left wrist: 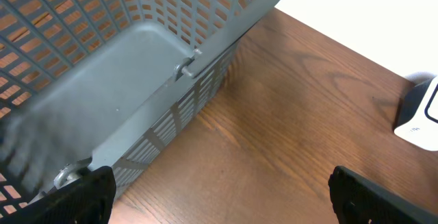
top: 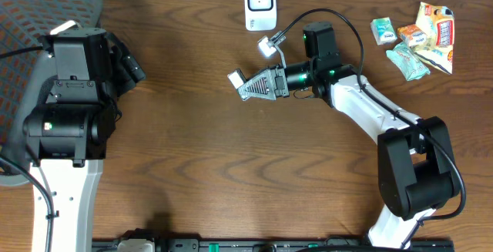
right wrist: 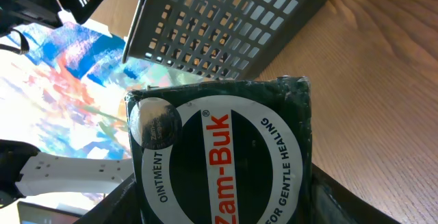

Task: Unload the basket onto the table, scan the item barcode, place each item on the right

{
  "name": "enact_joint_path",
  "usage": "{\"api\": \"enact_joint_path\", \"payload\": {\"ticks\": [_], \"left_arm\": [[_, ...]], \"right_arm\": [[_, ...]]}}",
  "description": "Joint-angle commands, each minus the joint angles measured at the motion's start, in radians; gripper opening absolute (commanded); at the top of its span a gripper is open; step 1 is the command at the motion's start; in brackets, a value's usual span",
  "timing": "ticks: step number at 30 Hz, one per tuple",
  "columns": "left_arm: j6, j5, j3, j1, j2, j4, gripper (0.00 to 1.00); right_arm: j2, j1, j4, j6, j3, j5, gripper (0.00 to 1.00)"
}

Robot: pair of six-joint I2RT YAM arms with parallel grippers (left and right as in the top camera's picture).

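Dark-green Zam-Buk box is clamped in the right gripper, lifted on the near side of the white scanner, so picking is done, scanning remains; the left gripper stands open.
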Motion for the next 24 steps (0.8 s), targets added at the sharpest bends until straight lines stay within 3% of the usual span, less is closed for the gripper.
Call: {"api": "enact_joint_path", "payload": {"ticks": [1, 24], "left_arm": [[-0.005, -0.01, 0.013, 0.003, -0.007, -0.002, 0.98], [-0.005, -0.01, 0.013, 0.003, -0.007, -0.002, 0.98]], "right_arm": [[-0.023, 0.008, 0.011, -0.022, 0.005, -0.01, 0.54], [-0.023, 0.026, 0.096, -0.024, 0.005, 0.053, 0.55]]}}
